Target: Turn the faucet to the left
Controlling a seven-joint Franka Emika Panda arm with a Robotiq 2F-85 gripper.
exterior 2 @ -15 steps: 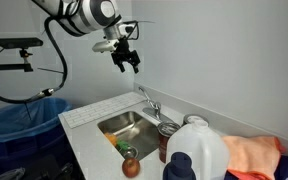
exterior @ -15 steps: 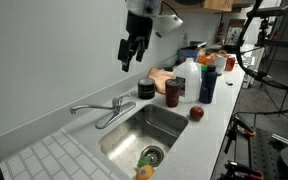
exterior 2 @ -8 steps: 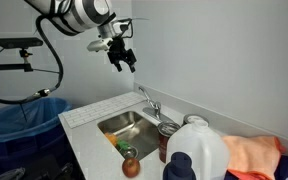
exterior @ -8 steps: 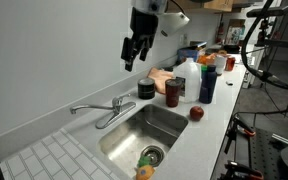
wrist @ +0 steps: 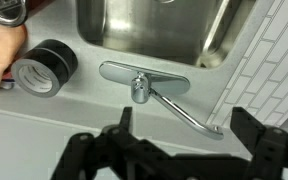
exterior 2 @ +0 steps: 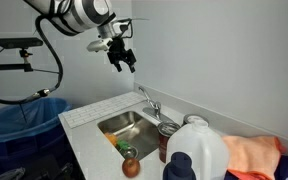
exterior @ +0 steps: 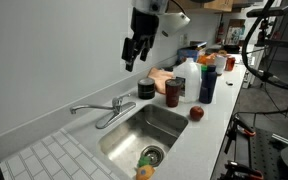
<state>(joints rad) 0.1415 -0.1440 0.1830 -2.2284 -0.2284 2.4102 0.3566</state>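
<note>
The chrome faucet (exterior: 104,107) stands at the back rim of the steel sink (exterior: 144,130); its thin spout points along the counter towards the tiled drainboard. In an exterior view the faucet (exterior 2: 147,101) is small. In the wrist view the faucet (wrist: 144,88) has a rounded base and a spout running to the lower right. My gripper (exterior: 132,55) hangs high above the counter, well above the faucet, also in an exterior view (exterior 2: 122,59). In the wrist view my gripper (wrist: 189,125) is open and empty, its fingers (wrist: 252,132) wide apart.
A black tape roll (wrist: 44,66) lies beside the faucet base. Bottles, a can (exterior: 173,93), an apple (exterior: 196,113) and an orange cloth (exterior 2: 254,157) crowd the counter next to the sink. A yellow item (exterior: 145,171) lies in the basin. The wall is close behind.
The gripper rose slightly and shifted a little away from the wall one second ago; since half a second ago nothing has visibly moved. The faucet has not moved.
</note>
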